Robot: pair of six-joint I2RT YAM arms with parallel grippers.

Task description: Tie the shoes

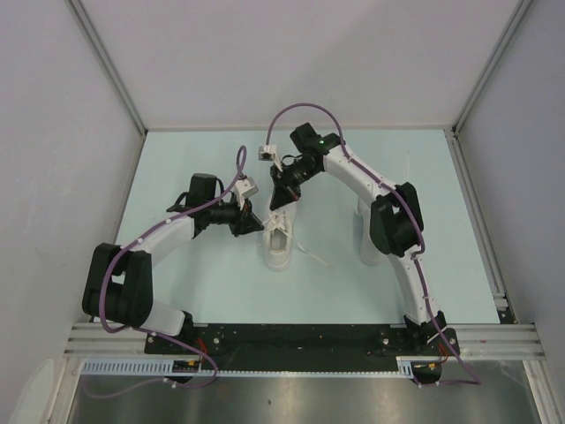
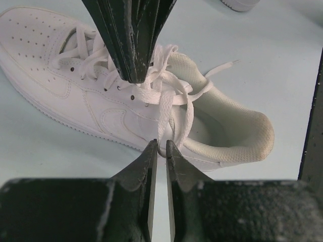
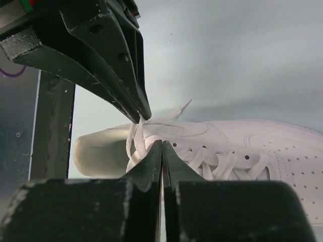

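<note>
Left claw (image 2: pixel 161 145) clamped on a lace (image 2: pixel 164 113) of the shoe (image 1: pixel 279 249) we log at the middle of the desk (image 1: pixel 203 291), right claw (image 3: pixel 161 147) pressed together over its laces, second shoe (image 1: pixel 364 252) beside the right arm (image 1: pixel 393 225).

The left arm (image 1: pixel 168 232) and right arm (image 1: pixel 360 179) are built of white tubular links between bulky black joint housings, and a purple cable (image 1: pixel 305 107) trails along each. The left tool (image 2: pixel 159 147) and right tool (image 3: pixel 161 145) have black, tapered, scuffed fingers. A green light (image 1: pixel 328 139) glows on the right arm.
</note>
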